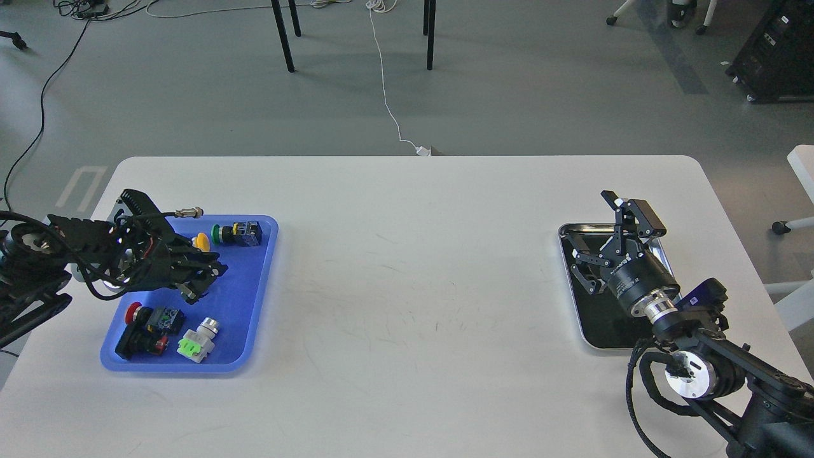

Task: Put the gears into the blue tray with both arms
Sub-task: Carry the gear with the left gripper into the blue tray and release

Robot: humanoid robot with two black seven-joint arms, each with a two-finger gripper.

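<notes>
Gears are not showing clearly, so the right gripper [594,254], hovering spread over the metal tray [588,331] near the table's right edge, should be descending slowly; whether the left gripper [203,280] over the blue tray [254,280] is spread, I cannot tell.

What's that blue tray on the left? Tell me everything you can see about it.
The blue tray is a shallow, bright-blue rectangle with rounded corners and a raised rim, plastic by its look. It lies flat on the white table near the left edge. Inside lie several push-button switches with green, yellow and red caps. The left gripper hangs over its middle, hiding part of the floor; whether it touches the tray cannot be told.
</notes>
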